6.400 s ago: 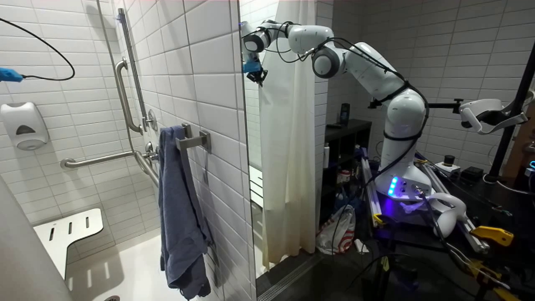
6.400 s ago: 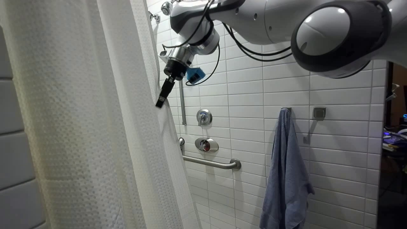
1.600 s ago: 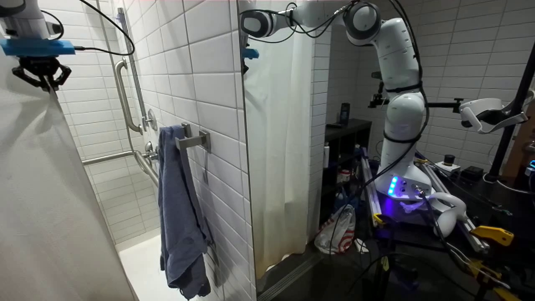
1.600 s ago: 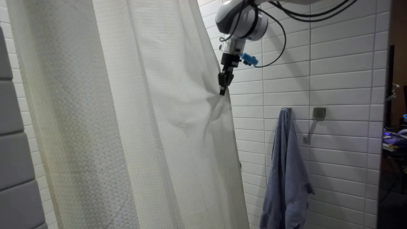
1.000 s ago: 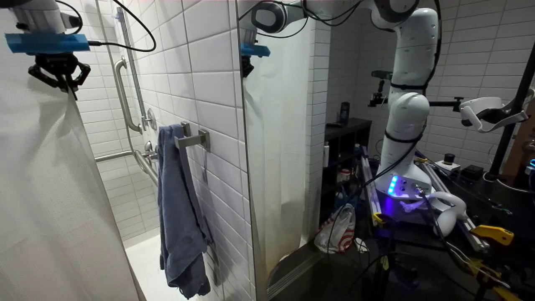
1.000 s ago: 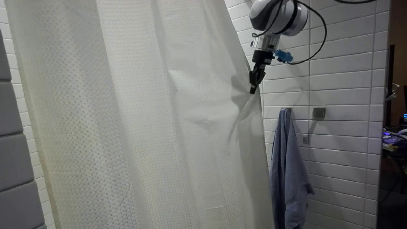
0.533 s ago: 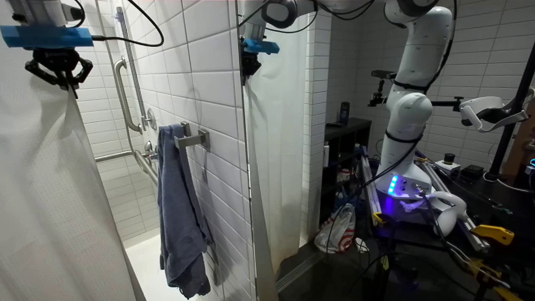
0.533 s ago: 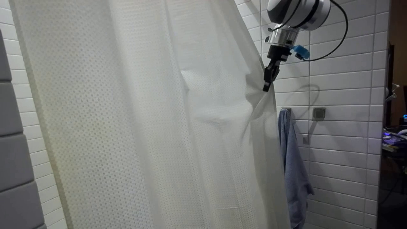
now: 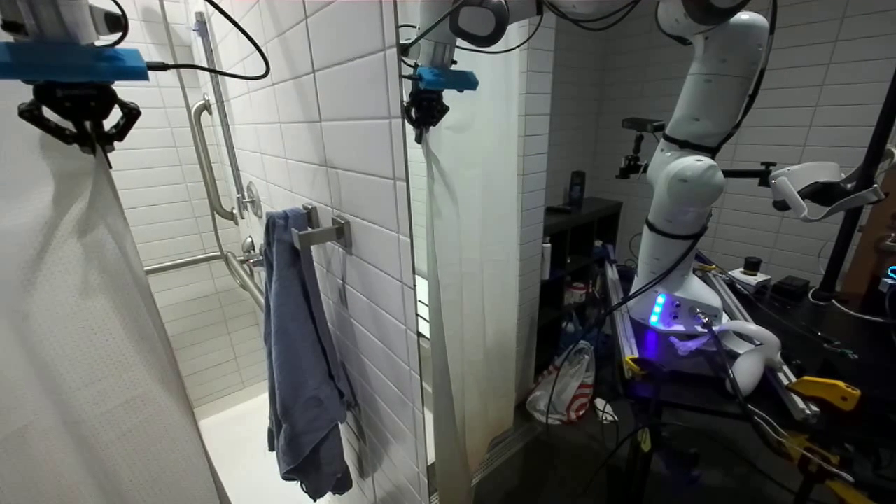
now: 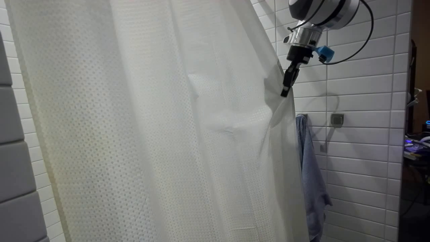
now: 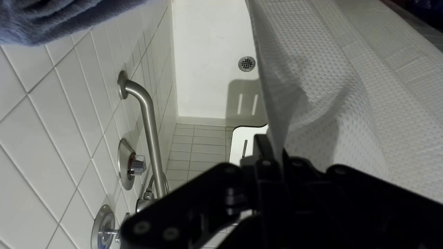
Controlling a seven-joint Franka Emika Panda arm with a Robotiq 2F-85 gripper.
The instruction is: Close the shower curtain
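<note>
The shower curtain (image 10: 168,134) is an off-white, dotted sheet hanging in soft folds. In an exterior view it spans much of the frame and its free edge overlaps the blue-grey towel. It also fills the left side of an exterior view (image 9: 77,336) and the right of the wrist view (image 11: 346,69). My gripper (image 10: 285,94) is shut on the curtain's free edge, and creases run from the fingertips. In the wrist view the gripper (image 11: 278,150) pinches a thin fold. It also shows at the upper left of an exterior view (image 9: 96,148), repeated as a reflection.
The towel (image 9: 301,350) hangs from a wall hook beside the curtain edge. A grab bar (image 11: 148,117), valve knobs (image 11: 136,166) and a white seat (image 11: 244,136) lie inside the shower. The tiled wall (image 10: 362,161) stands right of the gripper.
Over the last several seconds my gripper has drawn the curtain edge across toward the towel, spreading the folds. In the last half second it has moved only slightly back the other way.
</note>
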